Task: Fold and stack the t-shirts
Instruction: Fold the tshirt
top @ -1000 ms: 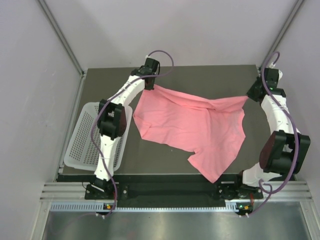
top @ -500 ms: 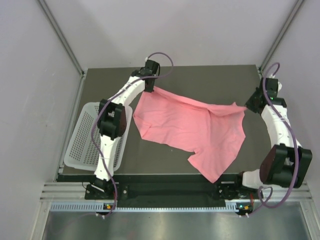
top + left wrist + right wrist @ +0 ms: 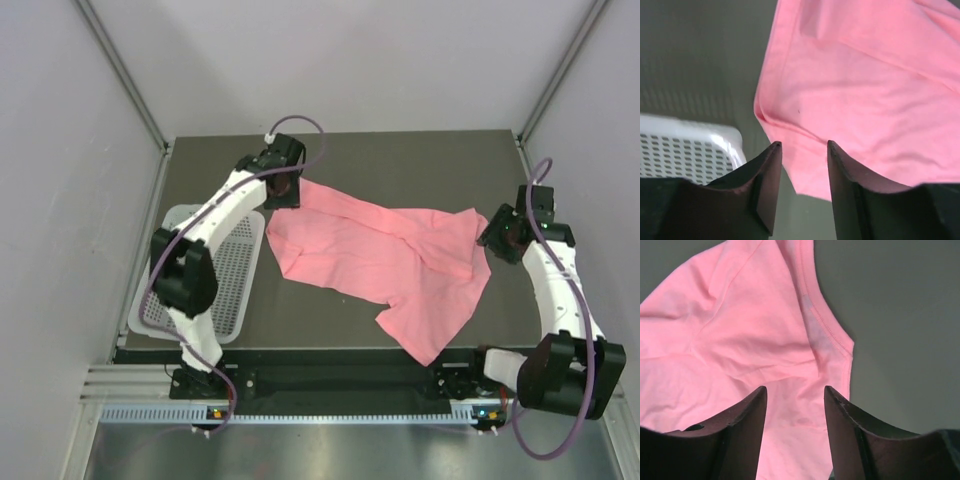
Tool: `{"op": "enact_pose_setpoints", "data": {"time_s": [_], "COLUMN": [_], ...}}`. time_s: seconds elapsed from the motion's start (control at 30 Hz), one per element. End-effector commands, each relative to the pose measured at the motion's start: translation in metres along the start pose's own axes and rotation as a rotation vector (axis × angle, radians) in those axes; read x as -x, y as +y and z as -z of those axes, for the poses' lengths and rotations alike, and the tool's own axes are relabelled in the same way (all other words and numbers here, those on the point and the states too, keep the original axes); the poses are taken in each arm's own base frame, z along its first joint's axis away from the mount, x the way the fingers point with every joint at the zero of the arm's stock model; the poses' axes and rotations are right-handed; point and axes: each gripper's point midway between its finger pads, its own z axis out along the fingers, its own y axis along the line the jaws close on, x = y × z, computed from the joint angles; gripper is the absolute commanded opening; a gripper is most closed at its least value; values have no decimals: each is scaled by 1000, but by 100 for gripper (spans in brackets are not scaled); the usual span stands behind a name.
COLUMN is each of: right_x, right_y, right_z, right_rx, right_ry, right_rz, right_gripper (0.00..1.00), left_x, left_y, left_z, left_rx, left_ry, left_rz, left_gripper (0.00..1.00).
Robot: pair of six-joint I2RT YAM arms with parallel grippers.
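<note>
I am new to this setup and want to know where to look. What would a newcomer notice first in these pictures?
The pink t-shirt stands out first: it lies crumpled and unfolded across the middle of the dark table. The left gripper and right gripper hang open over its far-left and right ends, holding nothing. A white basket sits at the table's left edge.

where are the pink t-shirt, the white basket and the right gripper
pink t-shirt [image 3: 390, 262], top view, middle of the cloth
white basket [image 3: 236, 285], top view, bare mesh near its right side
right gripper [image 3: 795, 388], right wrist view, midway between fingertips
</note>
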Motion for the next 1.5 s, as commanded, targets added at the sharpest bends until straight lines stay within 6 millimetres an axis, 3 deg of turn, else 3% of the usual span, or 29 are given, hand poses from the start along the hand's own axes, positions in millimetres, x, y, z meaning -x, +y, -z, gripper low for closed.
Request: {"op": "enact_pose_setpoints", "data": {"time_s": [0.0,0.07,0.1,0.23,0.4,0.5,0.57,0.63,0.7,0.8,0.87,0.9,1.03,1.07,1.23,1.37,1.47], "right_x": [14,15,15,18,10,5,8,10,15,20,30,31,50,62,81,77,74], "right_y": [16,19,19,23,41,52,55,50,43,37,35,32,34,40,51,45,42], "right_z": [20,17,12,-1,-28,-44,-49,-59,-68,-82,-87,-94,-114,-115,-142,-164,-173], "right_rx": [77,79,76,71,113,120,113,77,24,-32,-63,-85,-114,-104,-98,-133,-147], "right_ry": [-36,-35,-27,-5,12,41,48,58,51,62,49,61,36,15,0,48,64], "right_rz": [19,29,39,61,55,65,63,73,96,117,128,145,205,211,225,208,212], "right_gripper": [50,51,51,53,54,55,55,56,59,62,64,66,77,77,80,79,70], "left_x": [-43,-58,-82,-114,-156,-163,-157,-150,-142,-125,-116,-110,-101,-99,-94,-81,-71], "left_y": [3,8,12,31,64,84,105,125,132,106,88,71,32,27,14,10,6], "left_z": [32,36,30,24,8,-2,-7,-8,-9,-5,0,4,6,5,2,0,-2], "left_rx": [-60,-69,-61,13,139,192,252,300,304,197,147,110,9,-10,-73,-91,-103], "left_ry": [52,60,111,182,273,309,304,303,303,281,252,229,212,208,220,198,188], "left_rz": [72,96,100,93,112,158,178,217,233,210,193,165,104,85,27,-28,-47], "left_gripper": [45,40,38,28,26,24,24,24,25,27,35,36,37,37,36,36,36]}}
